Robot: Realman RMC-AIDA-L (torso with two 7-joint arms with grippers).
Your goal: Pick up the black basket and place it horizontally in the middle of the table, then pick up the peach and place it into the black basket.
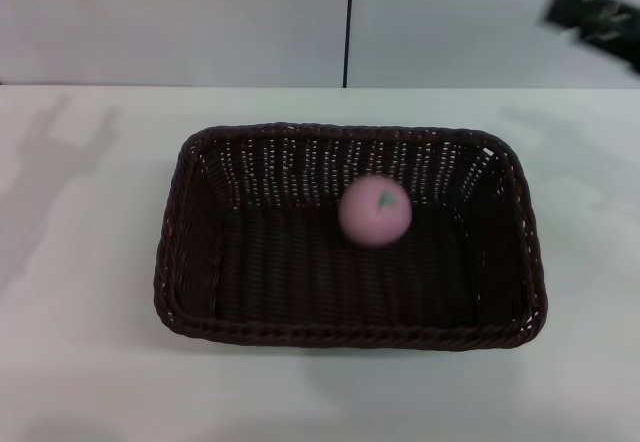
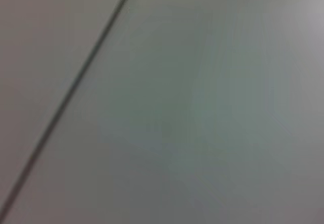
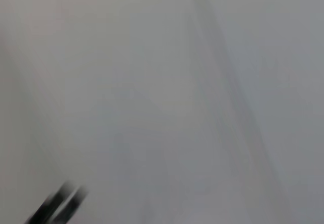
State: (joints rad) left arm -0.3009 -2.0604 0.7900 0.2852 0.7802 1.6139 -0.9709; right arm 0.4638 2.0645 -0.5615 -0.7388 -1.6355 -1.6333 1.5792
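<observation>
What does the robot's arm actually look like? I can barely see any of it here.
Very little shows. In the head view only a dark, black, blocky piece of the right end effector appears at the upper right edge, blurred. The right wrist view shows thin black finger-like bars in one corner. No cables, markings or colours beyond black can be made out. The left arm is out of sight.

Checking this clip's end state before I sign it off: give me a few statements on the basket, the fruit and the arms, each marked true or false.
1. The small round pink peach lies inside the large dark woven wicker black basket. True.
2. The black basket lies upside down. False: it sits open side up on the flat white table.
3. The right gripper holds the peach. False: it is up at the far right, clear of the black basket, nothing seen in it.
4. The black basket's long side runs across the head view. True.
5. The left gripper rests on the black basket's rim. False: it is not in view.
</observation>
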